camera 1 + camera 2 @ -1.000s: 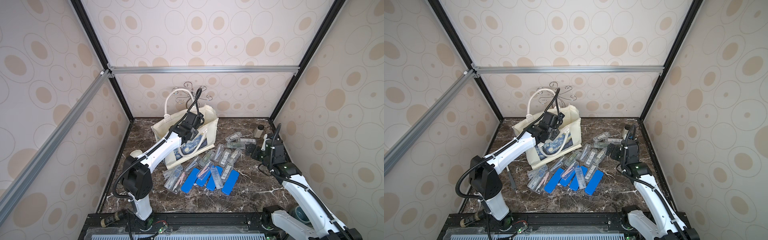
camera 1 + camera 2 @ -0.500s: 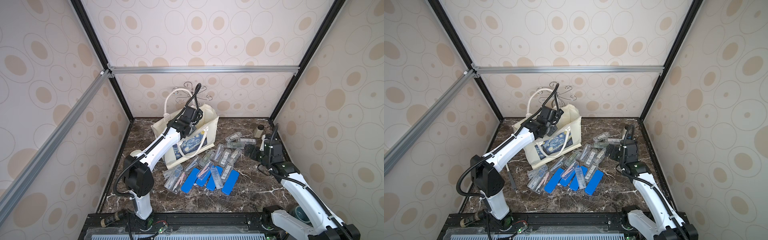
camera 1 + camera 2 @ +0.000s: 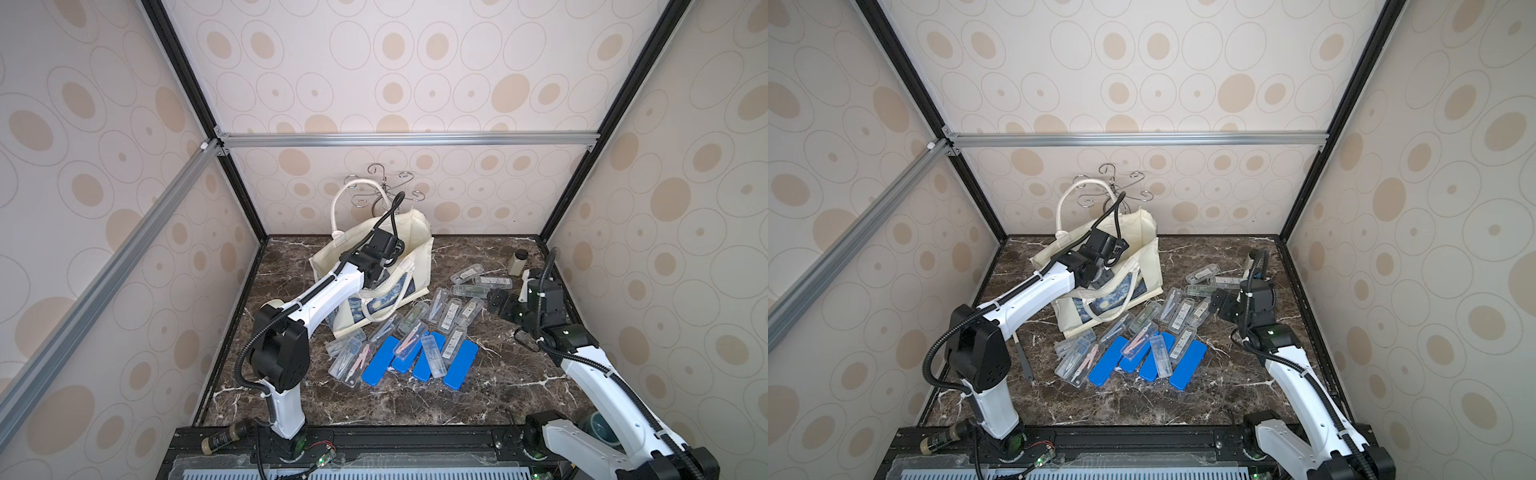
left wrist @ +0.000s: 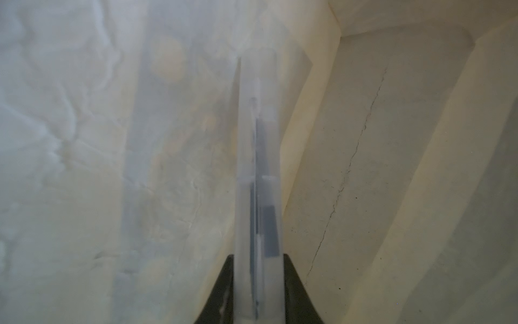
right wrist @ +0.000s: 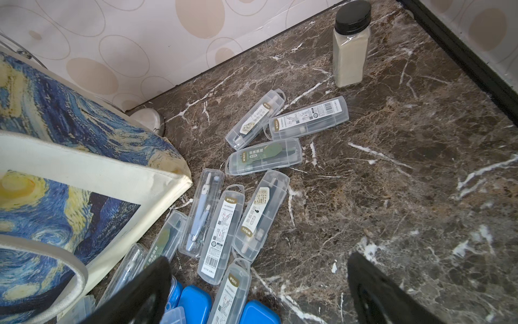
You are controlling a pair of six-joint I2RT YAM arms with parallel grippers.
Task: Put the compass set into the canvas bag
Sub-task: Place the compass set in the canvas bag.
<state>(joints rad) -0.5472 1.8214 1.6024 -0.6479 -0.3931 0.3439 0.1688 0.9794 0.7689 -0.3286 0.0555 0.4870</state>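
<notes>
**Delivery under way:** Inside the canvas bag [image 4: 392, 140], the left hand [image 4: 258, 255] grips a clear-cased compass set [image 4: 258, 168] edge-on. Its two dark fingers press against either side of the case, with cream fabric all around. In both top views the bag stands open at the far left-centre of the marble tabletop [image 3: 498, 395], and the left arm reaches down through its mouth. The placing step looks all but complete. The next move appears to be letting the case go so that it drops to the bag's floor, then drawing the arm straight up, clear of the loop handles [image 3: 333, 212]. On the right, the right hand [image 5: 258, 261] hovers empty with its jaws wide apart. Below it, clear cases [image 3: 451, 309] and blue cases [image 3: 459, 363] lie scattered on the near side of the bag.
</notes>
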